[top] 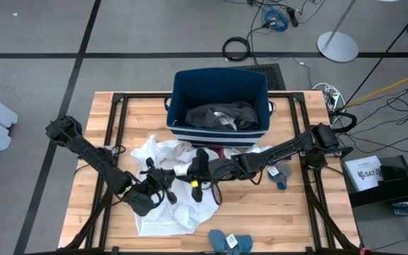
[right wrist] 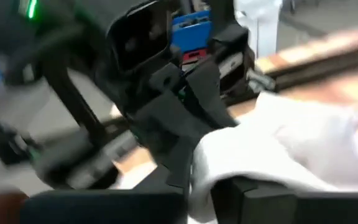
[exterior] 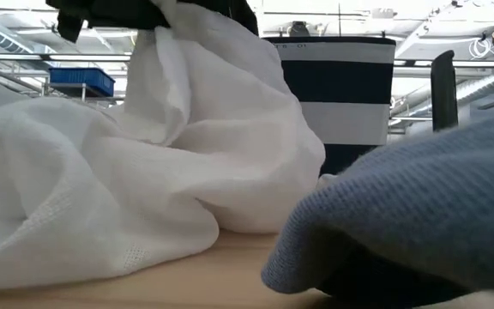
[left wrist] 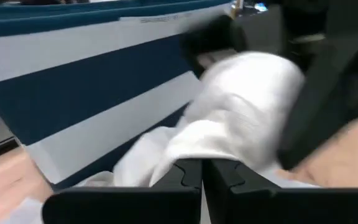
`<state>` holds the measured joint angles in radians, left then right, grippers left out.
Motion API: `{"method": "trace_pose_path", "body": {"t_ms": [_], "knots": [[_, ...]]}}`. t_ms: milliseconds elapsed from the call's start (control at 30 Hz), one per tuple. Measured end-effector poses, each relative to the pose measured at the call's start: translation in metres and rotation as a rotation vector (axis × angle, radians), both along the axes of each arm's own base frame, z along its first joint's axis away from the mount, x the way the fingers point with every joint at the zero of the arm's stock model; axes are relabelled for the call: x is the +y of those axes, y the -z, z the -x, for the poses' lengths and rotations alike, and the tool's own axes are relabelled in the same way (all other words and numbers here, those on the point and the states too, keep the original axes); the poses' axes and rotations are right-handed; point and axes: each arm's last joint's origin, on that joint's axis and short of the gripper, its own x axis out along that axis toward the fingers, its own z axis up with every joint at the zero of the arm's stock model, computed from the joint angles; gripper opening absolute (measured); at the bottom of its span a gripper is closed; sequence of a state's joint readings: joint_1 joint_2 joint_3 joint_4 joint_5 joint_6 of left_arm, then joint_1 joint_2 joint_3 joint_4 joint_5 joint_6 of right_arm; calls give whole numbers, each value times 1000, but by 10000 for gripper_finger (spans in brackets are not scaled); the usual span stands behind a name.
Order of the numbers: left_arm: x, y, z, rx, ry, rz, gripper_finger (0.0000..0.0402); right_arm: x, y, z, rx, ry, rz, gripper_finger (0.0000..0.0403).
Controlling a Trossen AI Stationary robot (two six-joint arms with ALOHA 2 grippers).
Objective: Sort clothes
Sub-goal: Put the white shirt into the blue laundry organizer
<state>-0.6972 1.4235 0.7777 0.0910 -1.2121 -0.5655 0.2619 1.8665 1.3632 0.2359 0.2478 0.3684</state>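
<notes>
Lifting the white garment (top: pixel 163 202) off the worktop (top: pixel 101 219), we keep the left jaws closed on its cloth and open the right ones.

In the high view the bin (top: pixel 220 99) sits at upper centre of the table (top: pixel 310 212), a garment (top: pixel 222 115) inside it. Below it lies the large garment (top: pixel 163 205) — both grippers meet over it, left gripper (top: pixel 167 185) lower left, right gripper (top: pixel 201 173) just right. Socks (top: pixel 231 242) lie at bottom centre.

Overhead and tabletop views both show the white garment (top: pixel 163 212).
</notes>
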Motion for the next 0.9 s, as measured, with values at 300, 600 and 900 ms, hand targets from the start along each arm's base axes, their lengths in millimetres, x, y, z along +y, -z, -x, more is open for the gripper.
{"method": "trace_pose_path", "body": {"t_ms": [300,600,900], "knots": [[-24,-36,6,89,237,-12,1,-5,-14,14,69,-48,297,170],[-13,-93,35,244,251,16,1,-2,-45,63,252,-151,313,255],[-5,-93,53,518,420,222,0,25,-42,103,466,-281,391,255]]}}
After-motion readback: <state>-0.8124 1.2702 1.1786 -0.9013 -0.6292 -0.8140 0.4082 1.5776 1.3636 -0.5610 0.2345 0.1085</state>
